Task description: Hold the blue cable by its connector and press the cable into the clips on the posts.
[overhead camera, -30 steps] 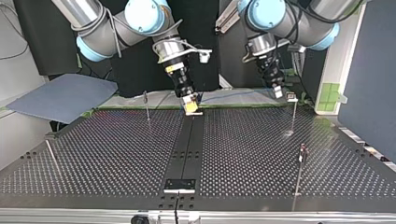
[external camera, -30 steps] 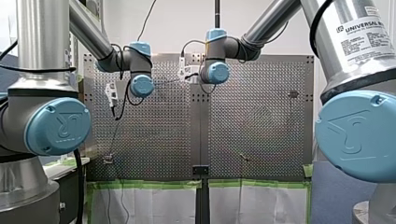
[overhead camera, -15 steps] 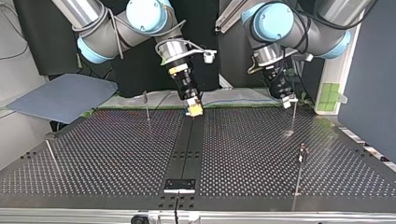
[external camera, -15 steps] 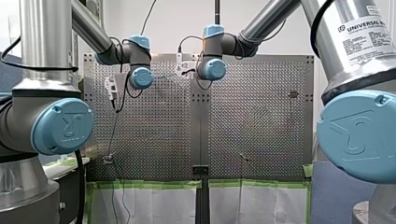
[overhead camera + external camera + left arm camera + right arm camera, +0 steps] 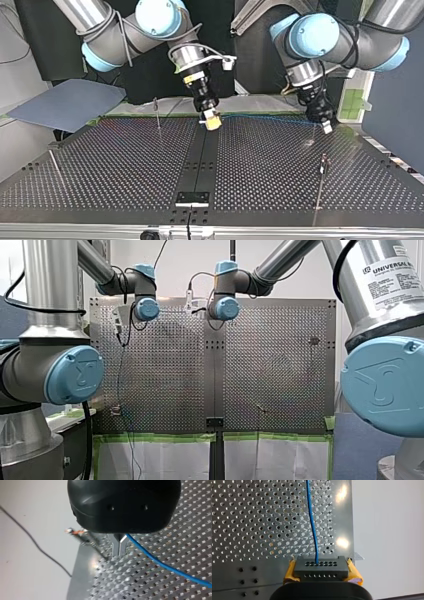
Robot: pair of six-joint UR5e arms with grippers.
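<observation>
1. Nearest in the top view, a post (image 5: 320, 187) with a clip at its top stands on the perforated table (image 5: 125, 170), at the right
2. Farther back, a second post (image 5: 313, 134) rises just beside my left gripper (image 5: 325, 126). Its metal fingers (image 5: 115, 547) stand close together, with a thin slot at the tips, and the blue cable (image 5: 265, 118) leaves from their root
3. The cable runs in a nearly straight line above the table to my right gripper (image 5: 212, 120), at the centre
4. The right gripper's yellow pads (image 5: 291, 572) are clamped on the sides of the dark connector (image 5: 321, 567); the cable exits one of its holes
5. A third post (image 5: 158, 114) stands near the far edge, at the left, apart from the cable
</observation>
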